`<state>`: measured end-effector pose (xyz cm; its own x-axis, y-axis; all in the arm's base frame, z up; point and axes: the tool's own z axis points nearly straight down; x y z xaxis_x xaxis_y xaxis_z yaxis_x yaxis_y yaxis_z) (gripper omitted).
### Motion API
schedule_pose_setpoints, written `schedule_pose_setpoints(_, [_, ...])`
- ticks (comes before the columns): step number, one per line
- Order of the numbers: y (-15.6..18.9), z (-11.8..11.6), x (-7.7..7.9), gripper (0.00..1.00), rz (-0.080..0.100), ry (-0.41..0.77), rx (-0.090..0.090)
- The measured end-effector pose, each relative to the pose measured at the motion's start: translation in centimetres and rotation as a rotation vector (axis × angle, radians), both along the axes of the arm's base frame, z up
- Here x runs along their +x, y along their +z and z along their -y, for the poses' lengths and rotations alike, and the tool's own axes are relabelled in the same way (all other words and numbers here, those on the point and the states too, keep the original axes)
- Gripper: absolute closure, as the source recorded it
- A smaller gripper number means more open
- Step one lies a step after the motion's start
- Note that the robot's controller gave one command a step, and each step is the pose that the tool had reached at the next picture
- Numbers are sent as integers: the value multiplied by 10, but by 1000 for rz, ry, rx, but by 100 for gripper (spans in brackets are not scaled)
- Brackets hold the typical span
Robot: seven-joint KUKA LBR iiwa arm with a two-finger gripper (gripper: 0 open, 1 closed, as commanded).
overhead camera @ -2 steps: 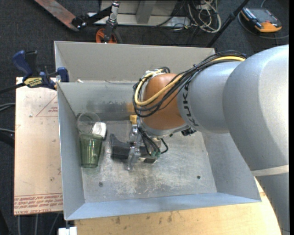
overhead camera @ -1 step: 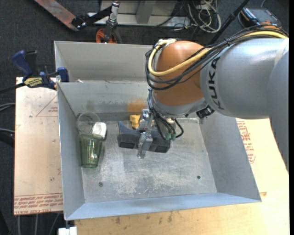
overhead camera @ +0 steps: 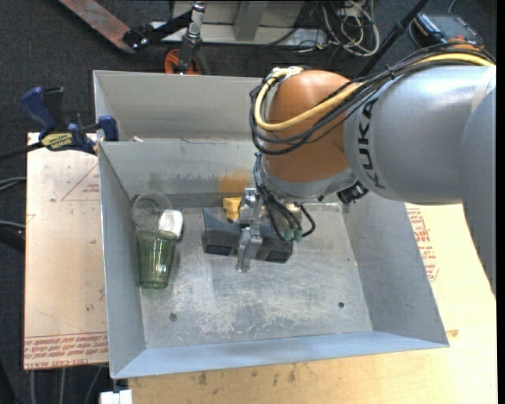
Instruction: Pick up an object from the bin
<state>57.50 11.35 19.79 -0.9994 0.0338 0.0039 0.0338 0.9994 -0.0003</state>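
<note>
Fingers (overhead camera: 246, 251) of your gripper (overhead camera: 245, 265) hang right at the dark boxy block (overhead camera: 217, 238) mid-bin, apart or together you can't tell, and that block looks stiff, light-ish and smooth-sided, so grip across its narrow width.

A translucent green plastic cup (overhead camera: 155, 259) sits at the left side of the grey metal bin (overhead camera: 260, 323), near the left wall, its mouth toward the back. Just behind it shows the round rim of a clear plastic cup (overhead camera: 148, 209); whether the two touch or merely overlap cannot be told. A small white object (overhead camera: 171, 223) rests against the green cup's upper right edge. Toward the middle of the back, well apart from the cups, lies a small yellow piece (overhead camera: 230, 207), partly hidden. Outside, dark carpet (overhead camera: 31, 39) covers the floor, and a tangle of cables (overhead camera: 351, 24) lies beyond the far wall.
</note>
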Motion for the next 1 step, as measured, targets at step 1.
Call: schedule_pose_setpoints(1, [39,7,2,100,-9,5,-1])
